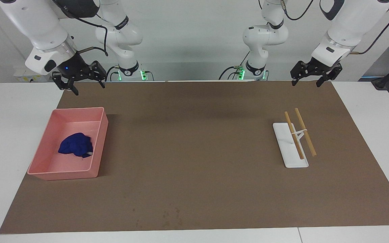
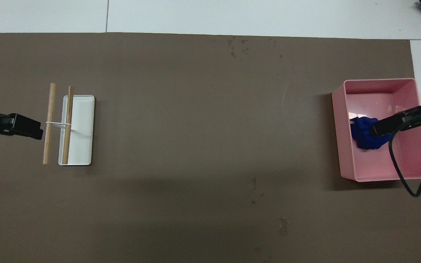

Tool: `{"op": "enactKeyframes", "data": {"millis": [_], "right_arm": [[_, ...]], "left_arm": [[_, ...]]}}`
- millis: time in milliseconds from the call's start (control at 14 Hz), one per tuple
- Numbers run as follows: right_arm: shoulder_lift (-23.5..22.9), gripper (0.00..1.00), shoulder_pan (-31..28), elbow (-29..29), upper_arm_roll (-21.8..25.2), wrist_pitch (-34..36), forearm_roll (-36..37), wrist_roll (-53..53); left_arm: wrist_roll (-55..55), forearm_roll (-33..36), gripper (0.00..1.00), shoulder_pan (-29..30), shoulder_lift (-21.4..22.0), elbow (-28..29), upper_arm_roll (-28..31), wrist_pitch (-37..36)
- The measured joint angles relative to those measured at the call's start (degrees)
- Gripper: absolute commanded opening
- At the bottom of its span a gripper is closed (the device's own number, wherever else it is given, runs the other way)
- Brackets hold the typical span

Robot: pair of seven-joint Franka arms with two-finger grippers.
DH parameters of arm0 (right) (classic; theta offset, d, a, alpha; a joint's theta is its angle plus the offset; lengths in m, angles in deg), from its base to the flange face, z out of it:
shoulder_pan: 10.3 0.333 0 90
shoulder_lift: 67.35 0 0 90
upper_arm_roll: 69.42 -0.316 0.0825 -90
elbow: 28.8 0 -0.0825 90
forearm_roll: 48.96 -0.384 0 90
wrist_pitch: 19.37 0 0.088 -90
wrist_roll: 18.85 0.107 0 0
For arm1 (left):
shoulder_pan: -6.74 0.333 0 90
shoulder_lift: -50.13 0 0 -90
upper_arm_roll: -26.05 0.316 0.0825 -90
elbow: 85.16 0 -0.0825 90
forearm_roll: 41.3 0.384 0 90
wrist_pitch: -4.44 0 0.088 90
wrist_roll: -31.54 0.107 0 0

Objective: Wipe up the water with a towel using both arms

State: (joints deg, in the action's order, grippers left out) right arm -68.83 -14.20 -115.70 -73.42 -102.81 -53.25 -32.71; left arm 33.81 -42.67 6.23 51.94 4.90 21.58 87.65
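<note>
While raised: both grippers point(image 1: 79, 87) point(image 1: 306, 81) open, empty.

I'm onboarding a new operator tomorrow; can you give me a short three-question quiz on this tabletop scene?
1. True or false: the towel lies inside the pink tray.
2. What does the right gripper hold?
A. the towel
B. a wooden stick
C. nothing
3. Fill in: the two wooden sticks rest across a white ____, at the left gripper's end of the table.

Key: 1 true; 2 C; 3 stand.
</note>
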Motion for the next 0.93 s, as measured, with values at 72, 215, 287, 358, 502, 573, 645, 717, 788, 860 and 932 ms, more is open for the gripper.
{"op": "enactKeyframes", "data": {"millis": [72,215,287,358,502,573,645,717,788,860,932], "right_arm": [[0.0,1.00,0.0,0.0,0.0,0.0,0.0,0.0],[0.3,1.00,0.1,0.0,0.0,1.0,0.0,0.0],[0.4,1.00,0.5,-0.1,0.0,1.6,0.0,0.4],[0.7,1.00,1.0,-0.3,0.1,2.0,0.0,1.3],[1.4,1.00,2.5,-0.9,0.1,2.1,0.0,2.9],[2.0,1.00,2.9,-1.7,0.2,2.1,0.0,3.3],[2.6,1.00,3.0,-2.8,0.5,2.1,0.0,3.4],[3.1,1.00,3.0,-3.7,1.1,2.0,0.0,3.4],[3.5,1.00,3.0,-4.2,1.6,1.9,0.0,3.4],[3.6,1.00,3.0,-4.5,2.0,1.7,0.0,3.3],[3.7,1.00,3.4,-4.6,2.3,1.3,0.0,3.3]], "left_arm": [[0.0,0.0,1.00,0.0,0.0,0.0,0.0,0.0],[0.0,0.0,1.00,0.0,0.0,0.0,0.0,0.0],[0.0,0.0,1.00,0.0,0.0,0.0,0.0,0.0],[0.0,0.0,1.00,0.0,0.0,0.0,0.0,0.0],[0.0,0.0,1.00,0.0,0.0,0.0,0.0,0.0],[0.0,0.0,1.00,0.0,0.0,0.0,0.0,0.0],[0.0,0.0,1.00,0.0,0.0,0.0,0.0,0.0],[0.0,0.0,1.00,0.0,0.0,0.0,0.0,0.0],[0.0,0.0,1.00,0.0,0.0,0.0,0.0,0.0],[0.0,0.0,1.00,0.0,0.0,0.0,0.0,0.0],[0.0,0.0,1.00,0.0,0.0,0.0,0.0,0.0]]}}
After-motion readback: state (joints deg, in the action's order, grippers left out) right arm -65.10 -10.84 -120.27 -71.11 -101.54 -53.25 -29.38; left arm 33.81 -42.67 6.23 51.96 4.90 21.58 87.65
